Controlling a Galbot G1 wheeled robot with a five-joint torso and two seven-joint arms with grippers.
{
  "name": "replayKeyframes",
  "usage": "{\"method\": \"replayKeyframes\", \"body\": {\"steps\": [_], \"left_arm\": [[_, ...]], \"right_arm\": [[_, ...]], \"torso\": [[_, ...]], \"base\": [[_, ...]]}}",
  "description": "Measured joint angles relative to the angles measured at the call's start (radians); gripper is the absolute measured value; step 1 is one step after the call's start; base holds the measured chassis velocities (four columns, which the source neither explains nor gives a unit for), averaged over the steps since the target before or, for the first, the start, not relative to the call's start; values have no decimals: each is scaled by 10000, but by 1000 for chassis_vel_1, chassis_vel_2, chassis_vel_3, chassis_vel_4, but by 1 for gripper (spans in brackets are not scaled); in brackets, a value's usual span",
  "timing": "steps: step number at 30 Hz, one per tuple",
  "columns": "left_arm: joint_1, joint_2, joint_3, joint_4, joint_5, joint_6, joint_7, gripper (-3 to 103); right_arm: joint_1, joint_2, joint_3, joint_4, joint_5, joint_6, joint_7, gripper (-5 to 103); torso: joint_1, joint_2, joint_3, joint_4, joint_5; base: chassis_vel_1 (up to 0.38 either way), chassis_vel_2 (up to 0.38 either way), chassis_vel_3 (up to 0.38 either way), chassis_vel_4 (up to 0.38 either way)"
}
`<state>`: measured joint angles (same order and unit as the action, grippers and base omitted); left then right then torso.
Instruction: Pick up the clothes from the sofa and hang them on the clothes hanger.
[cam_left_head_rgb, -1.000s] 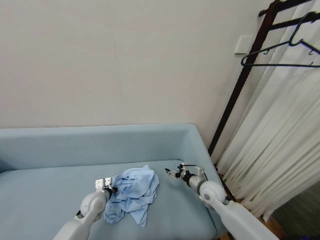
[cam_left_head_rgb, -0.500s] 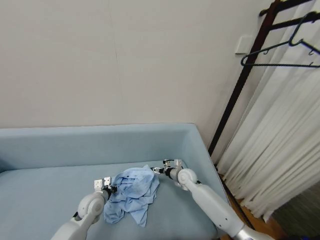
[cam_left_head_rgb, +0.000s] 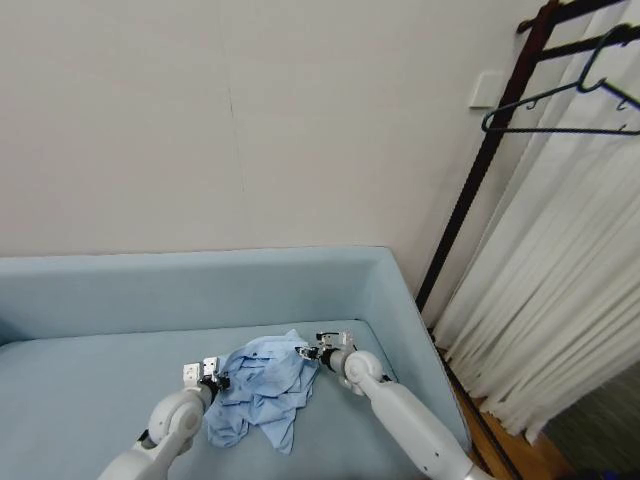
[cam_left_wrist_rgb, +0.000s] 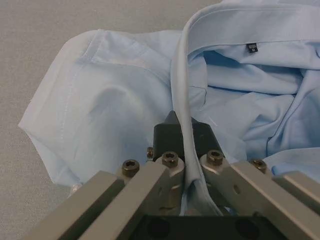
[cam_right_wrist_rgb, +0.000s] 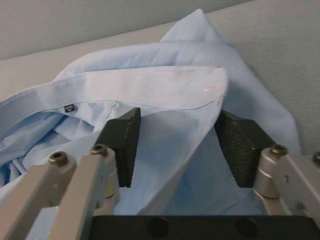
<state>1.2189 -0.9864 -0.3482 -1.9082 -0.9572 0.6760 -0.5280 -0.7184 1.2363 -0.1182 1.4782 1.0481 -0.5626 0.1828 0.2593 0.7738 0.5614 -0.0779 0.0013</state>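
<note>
L pincer (cam_left_wrist_rgb: 182, 131) clamped on blue shirt (cam_left_head_rgb: 265, 383) collar; R pincer (cam_right_wrist_rgb: 177, 142) half open astride collar edge.

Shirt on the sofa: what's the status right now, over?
Left gripper shut on the shirt. Right gripper open, pads either side of the collar. Shirt crumpled on the sofa. Hanger on the rack, nothing in the way.

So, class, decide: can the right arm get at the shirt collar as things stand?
Probably yes: the right gripper is open with its pads either side of the shirt collar, nothing between; the left gripper clamps a shirt edge.
</note>
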Motion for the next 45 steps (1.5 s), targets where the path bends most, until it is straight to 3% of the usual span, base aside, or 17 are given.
{"method": "replayKeyframes", "body": {"steps": [4,8,10,13,21,26,31,39,45], "left_arm": [[84,-26,-38,-23,57,-20,52,0],[165,-25,-127,-91,101,-32,125,0],[181,-18,-150,-106,105,-35,140,0],[235,-10,-197,-125,137,-55,195,0],[314,-22,-250,-251,245,-206,318,0],[424,71,-284,-474,629,-1012,719,0],[627,533,-560,-1076,1406,-2121,1562,0],[647,1153,-1134,-2219,1347,-2571,1676,0],[322,1971,-1801,-3445,1039,-3136,1670,0]], "right_arm": [[-52,108,-105,72,-146,62,-4,37],[-11,274,-208,14,-348,163,-14,15],[6,309,-212,-5,-368,182,-14,15],[45,366,-249,-23,-419,215,-20,2],[46,163,-335,136,-597,348,38,0],[-36,-120,-333,793,-716,499,251,0],[-153,-723,-282,2124,-1324,806,267,0],[119,-1506,29,3775,-1929,1175,110,0],[848,-2461,629,5273,-1257,1292,53,0]], "torso": [[0,0,0,0,1],[0,0,0,0,1],[0,0,0,0,1],[1,0,0,0,1],[0,0,0,0,2],[0,0,0,-1,1],[0,0,0,0,2],[0,1,0,1,2],[0,0,0,-1,4]], "base": [[0,0,0,0],[0,0,0,0],[0,0,0,0],[0,0,0,0],[0,0,0,0],[0,0,0,0],[0,0,0,0],[0,0,0,0],[0,0,0,0]]}}
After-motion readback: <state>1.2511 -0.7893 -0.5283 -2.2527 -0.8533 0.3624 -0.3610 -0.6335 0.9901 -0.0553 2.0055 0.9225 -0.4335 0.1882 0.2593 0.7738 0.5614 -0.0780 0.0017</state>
